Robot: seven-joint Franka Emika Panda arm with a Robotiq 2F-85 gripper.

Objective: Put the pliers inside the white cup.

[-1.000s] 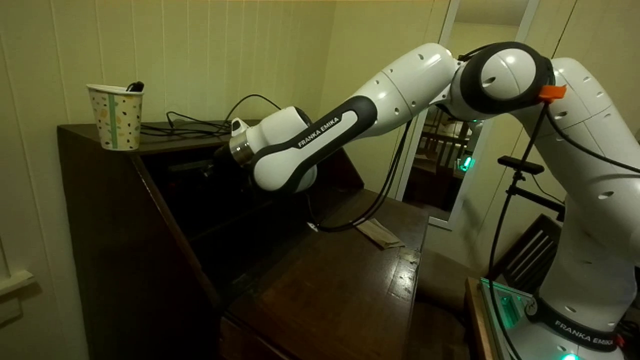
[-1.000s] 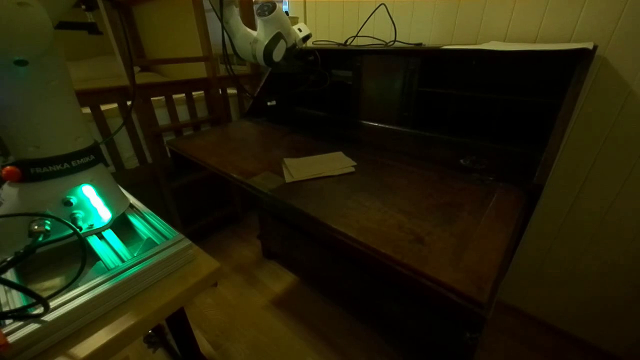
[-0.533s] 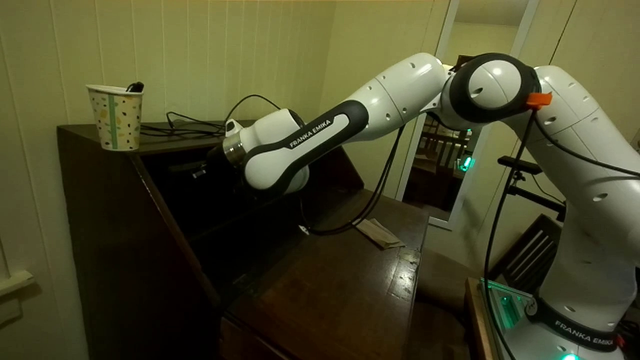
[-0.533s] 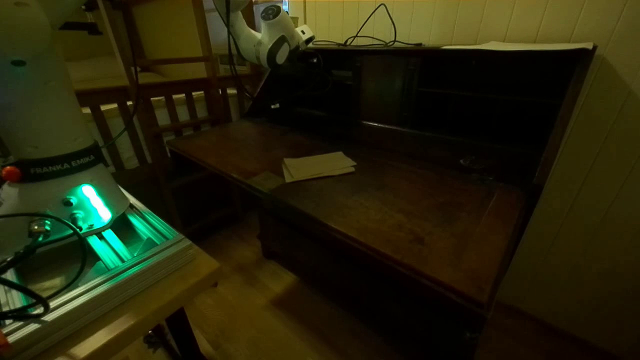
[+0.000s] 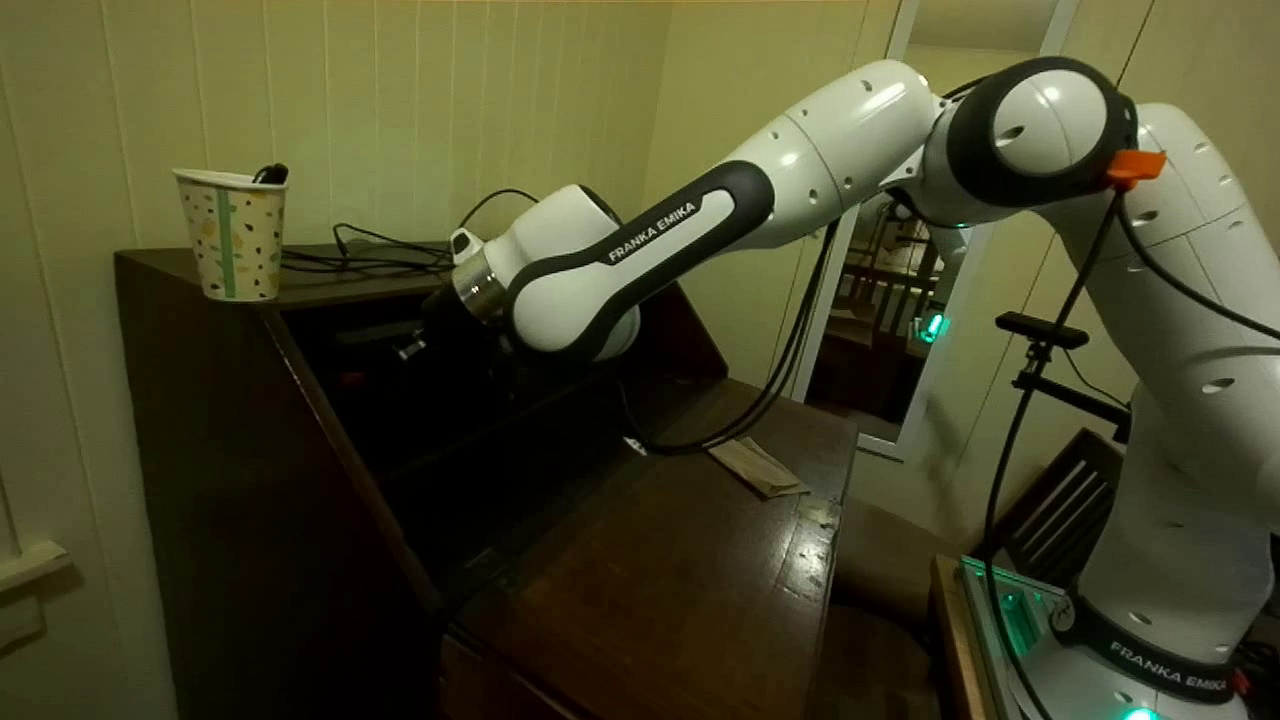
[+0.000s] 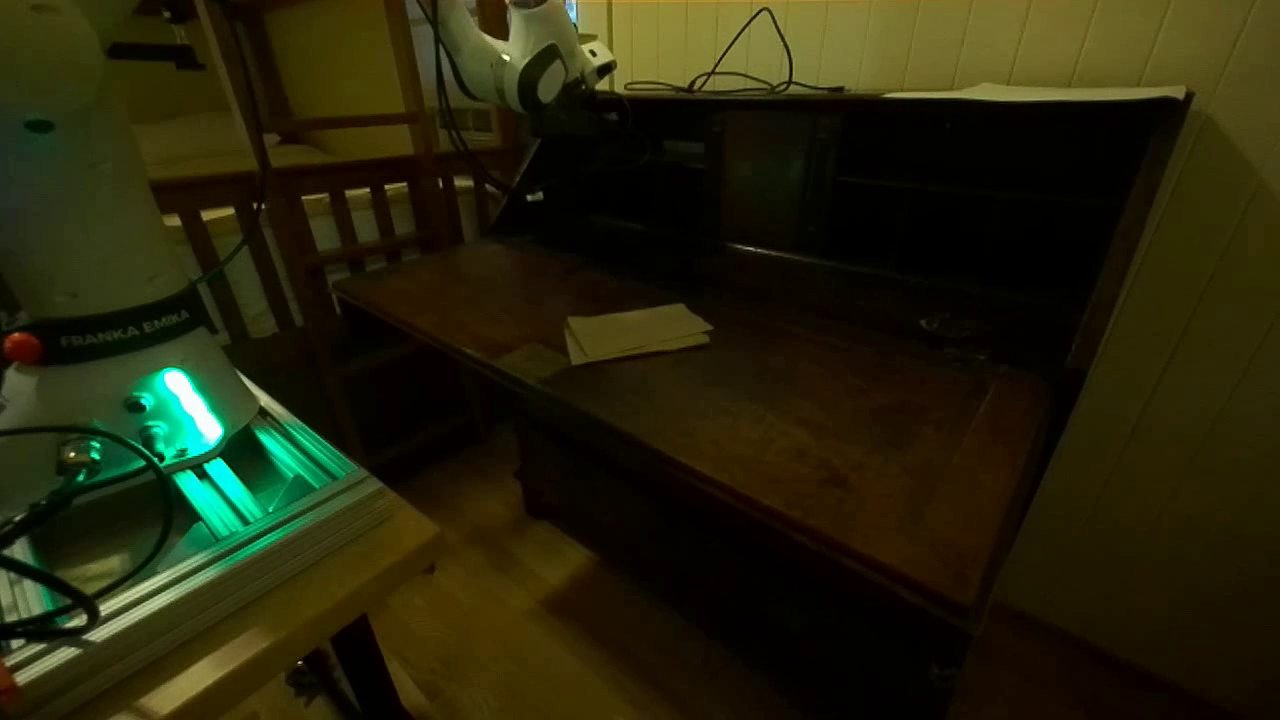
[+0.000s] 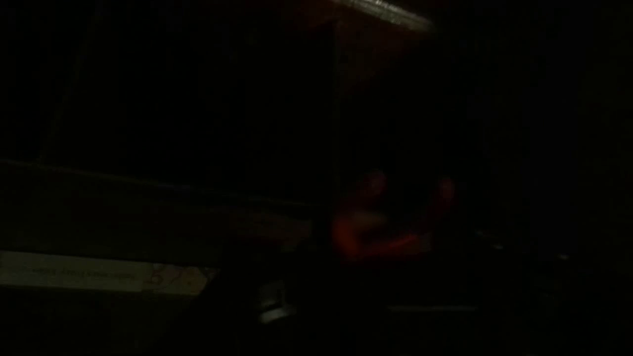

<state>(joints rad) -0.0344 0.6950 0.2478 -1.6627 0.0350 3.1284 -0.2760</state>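
the bench (image 5: 235, 500), of dark brown wood, has its flap (image 6: 830, 430) folded down and its compartments (image 6: 960, 215) sunk in shadow. on the ledge (image 5: 335, 285) above, at a front corner, the white cup (image 5: 232, 240) stands upright; a black tip (image 5: 271, 174) pokes over its rim (whether it is the pliers, i cannot tell). black cables (image 5: 400, 265) loop near it, and a white sheet (image 6: 1050, 92) lies at one end of the ledge. a folded paper (image 6: 640, 334) rests on the flap in both exterior views. the arm (image 5: 845, 150) reaches toward the dark compartments, its claw (image 5: 411, 346) lower than the cup and apart from it; whether it is clenched or released i cannot tell. the wrist view is nearly black, with a blurred red thing (image 7: 351, 242). around stand pale panelled walls (image 5: 480, 100), a tall mirror (image 5: 885, 310) and a slatted wooden frame (image 6: 410, 110).
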